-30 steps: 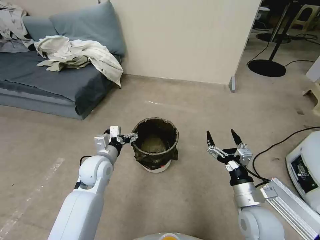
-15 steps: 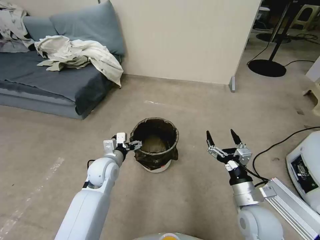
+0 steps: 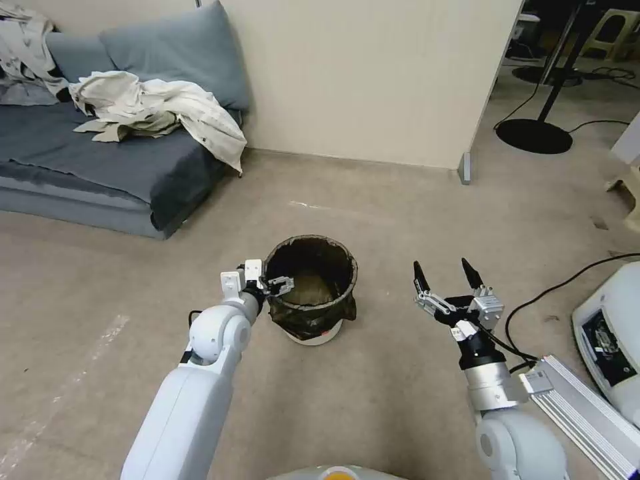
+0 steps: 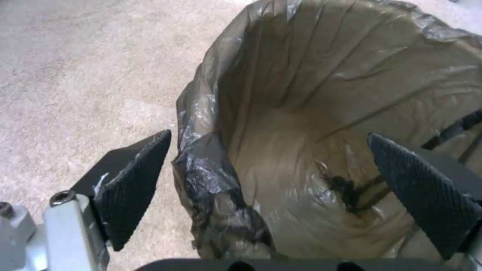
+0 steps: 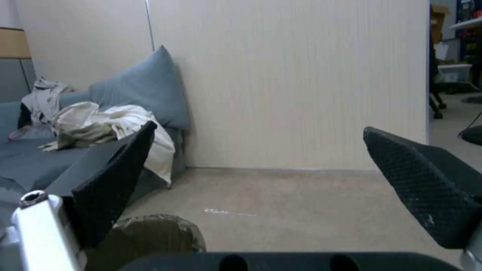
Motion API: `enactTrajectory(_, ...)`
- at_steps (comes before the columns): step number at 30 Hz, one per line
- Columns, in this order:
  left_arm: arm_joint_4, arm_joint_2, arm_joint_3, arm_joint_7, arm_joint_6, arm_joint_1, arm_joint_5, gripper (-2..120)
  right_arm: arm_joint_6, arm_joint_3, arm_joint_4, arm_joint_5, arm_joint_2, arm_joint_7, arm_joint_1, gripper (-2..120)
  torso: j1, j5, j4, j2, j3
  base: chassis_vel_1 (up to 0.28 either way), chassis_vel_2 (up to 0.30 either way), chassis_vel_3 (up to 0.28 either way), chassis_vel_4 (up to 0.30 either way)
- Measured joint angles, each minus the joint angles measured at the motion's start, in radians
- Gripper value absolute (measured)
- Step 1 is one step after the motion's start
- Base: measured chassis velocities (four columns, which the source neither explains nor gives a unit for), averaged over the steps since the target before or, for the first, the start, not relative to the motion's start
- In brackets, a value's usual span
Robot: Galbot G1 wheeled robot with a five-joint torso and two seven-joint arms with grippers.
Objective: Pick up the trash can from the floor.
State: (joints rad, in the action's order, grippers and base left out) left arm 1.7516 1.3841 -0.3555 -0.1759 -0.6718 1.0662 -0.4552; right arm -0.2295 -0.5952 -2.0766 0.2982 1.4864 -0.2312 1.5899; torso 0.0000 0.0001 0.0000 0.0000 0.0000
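The trash can [image 3: 313, 319], a small white bin lined with a dark crinkled bag, stands upright on the beige floor [image 3: 400, 400]. My left gripper [image 3: 277, 285] is open at the can's near-left rim. In the left wrist view the left gripper [image 4: 269, 133] straddles the bagged rim of the trash can [image 4: 211, 124], one finger over the floor [image 4: 75, 75] and the other over the can's inside. My right gripper [image 3: 444, 270] hangs open and holds nothing, well to the right of the can. From the right gripper [image 5: 260, 127] the can's rim [image 5: 150, 229] shows low at the side.
A grey sofa [image 3: 80, 160] with crumpled pale clothes [image 3: 153, 110] stands back left. A beige partition wall [image 3: 367, 80] rises behind the can. A black round stand base [image 3: 533, 135] and cables lie back right. A white device [image 3: 610, 340] sits at the right edge.
My left gripper has moved right, from beside the can's left rim to straddling it. The right arm and the can have not moved.
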Motion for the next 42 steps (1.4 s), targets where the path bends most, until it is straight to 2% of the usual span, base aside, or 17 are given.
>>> enactTrajectory(16, -0.079, 0.019, -0.001, -0.023, 0.0, -0.026, 0.039, 95, -0.008, -0.003, 0.011, 0.007, -0.004, -0.002, -0.004, 100, 0.0, 0.0, 0.0, 0.0, 0.0, 0.0, 0.0, 0.0, 0.0)
enactTrajectory(23, -0.108, 0.024, -0.003, -0.026, 0.002, -0.028, 0.052, 82, -0.012, -0.002, 0.015, 0.007, -0.003, -0.003, -0.004, 100, 0.0, 0.0002, 0.0001, 0.0, 0.0, 0.0, 0.0, 0.0, 0.0)
enactTrajectory(26, -0.113, 0.027, -0.004, -0.026, 0.002, -0.026, 0.055, 80, -0.013, -0.002, 0.015, 0.008, -0.004, -0.004, -0.004, 100, 0.0, 0.0004, 0.0002, 0.0, 0.0, 0.0, 0.0, 0.0, 0.0)
enactTrajectory(29, -0.115, 0.03, -0.004, -0.026, 0.003, -0.024, 0.058, 74, -0.014, -0.002, 0.015, 0.009, -0.004, -0.004, -0.004, 100, 0.0, 0.0004, 0.0002, 0.0, 0.0, 0.0, 0.0, 0.0, 0.0)
enactTrajectory(31, -0.115, 0.032, -0.004, -0.026, 0.002, -0.021, 0.06, 62, -0.016, -0.003, 0.015, 0.01, -0.005, -0.004, -0.003, 100, 0.0, 0.0002, 0.0001, 0.0, 0.0, 0.0, 0.0, 0.0, 0.0)
enactTrajectory(32, -0.115, 0.032, -0.004, -0.026, 0.002, -0.021, 0.06, 62, -0.016, -0.003, 0.015, 0.01, -0.005, -0.004, -0.003, 100, 0.0, 0.0002, 0.0001, 0.0, 0.0, 0.0, 0.0, 0.0, 0.0)
enactTrajectory(35, -0.115, 0.035, -0.005, -0.026, 0.002, -0.017, 0.063, 49, -0.019, -0.003, 0.015, 0.011, -0.006, -0.005, -0.002, 100, 0.0, 0.0002, 0.0002, 0.0, 0.0, 0.0, 0.0, 0.0, 0.0)
enactTrajectory(36, -0.115, 0.035, -0.005, -0.026, 0.002, -0.017, 0.063, 49, -0.019, -0.003, 0.015, 0.011, -0.006, -0.005, -0.002, 100, 0.0, 0.0002, 0.0002, 0.0, 0.0, 0.0, 0.0, 0.0, 0.0)
enactTrajectory(38, -0.115, 0.037, -0.009, -0.026, 0.002, -0.012, 0.066, 37, -0.02, -0.003, 0.017, 0.011, -0.006, -0.006, -0.002, 100, 0.0, 0.0002, 0.0002, 0.0, 0.0, 0.0, 0.0, 0.0, 0.0)
enactTrajectory(40, -0.115, 0.038, -0.011, -0.027, 0.002, -0.01, 0.066, 33, -0.021, -0.002, 0.018, 0.011, -0.006, -0.006, -0.003, 100, 0.0, 0.0003, 0.0002, 0.0, 0.0, 0.0, 0.0, 0.0, 0.0)
enactTrajectory(42, -0.113, 0.039, -0.014, -0.03, 0.002, -0.006, 0.067, 24, -0.021, -0.001, 0.018, 0.011, -0.006, -0.007, -0.004, 100, 0.0, 0.0002, 0.0003, 0.0, 0.0, 0.0, 0.0, 0.0, 0.0)
